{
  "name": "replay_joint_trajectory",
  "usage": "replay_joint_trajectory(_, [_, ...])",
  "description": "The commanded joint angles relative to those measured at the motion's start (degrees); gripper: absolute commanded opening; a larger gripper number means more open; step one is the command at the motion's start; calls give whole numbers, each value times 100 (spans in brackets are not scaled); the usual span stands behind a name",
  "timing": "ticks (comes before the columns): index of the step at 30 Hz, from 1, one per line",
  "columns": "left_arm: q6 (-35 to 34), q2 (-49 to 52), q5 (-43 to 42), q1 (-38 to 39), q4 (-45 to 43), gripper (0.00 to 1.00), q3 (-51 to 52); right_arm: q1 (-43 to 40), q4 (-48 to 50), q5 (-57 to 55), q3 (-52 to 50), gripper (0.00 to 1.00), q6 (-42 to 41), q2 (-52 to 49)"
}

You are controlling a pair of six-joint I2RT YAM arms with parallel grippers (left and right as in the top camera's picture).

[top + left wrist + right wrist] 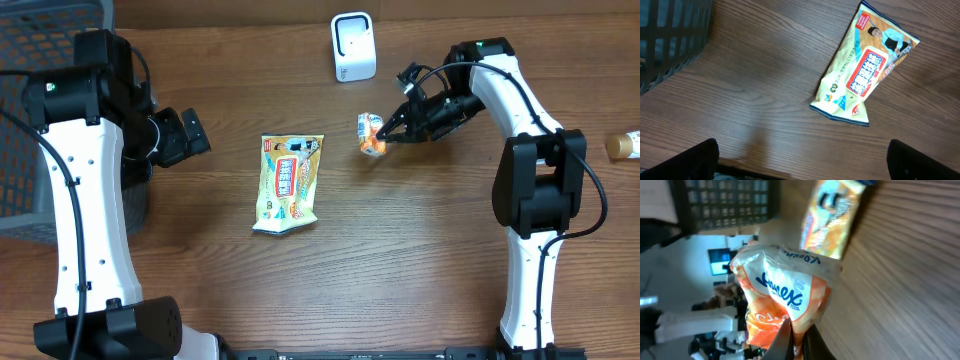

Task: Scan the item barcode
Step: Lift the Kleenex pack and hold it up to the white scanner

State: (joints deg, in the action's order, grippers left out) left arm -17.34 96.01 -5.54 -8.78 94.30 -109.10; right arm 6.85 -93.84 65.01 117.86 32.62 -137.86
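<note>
The item is a small orange-and-white Kleenex tissue pack point(371, 135), right of the table's middle. My right gripper point(392, 132) is shut on the pack's right end. In the right wrist view the pack point(785, 297) fills the centre, and the two dark fingers point(782, 342) pinch its lower edge. No barcode shows on it. The white scanner point(353, 46) stands upright at the back, a short way behind the pack. My left gripper point(190, 133) hovers open at the left with nothing between its fingers point(695, 160).
A yellow snack bag point(288, 181) lies flat mid-table, also seen in the left wrist view point(865, 65). A dark mesh basket point(40, 110) stands at the far left. A small brown bottle point(622, 146) lies at the right edge.
</note>
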Motion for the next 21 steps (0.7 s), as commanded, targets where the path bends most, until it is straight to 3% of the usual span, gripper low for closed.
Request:
replay_joint_trajectory(1, [107, -11, 0, -59, -9, 100, 0, 15, -330, 793, 144, 4, 1257, -39])
replay_joint_trajectory(21, [107, -11, 0, -59, -9, 100, 0, 15, -330, 1572, 144, 4, 1073, -39])
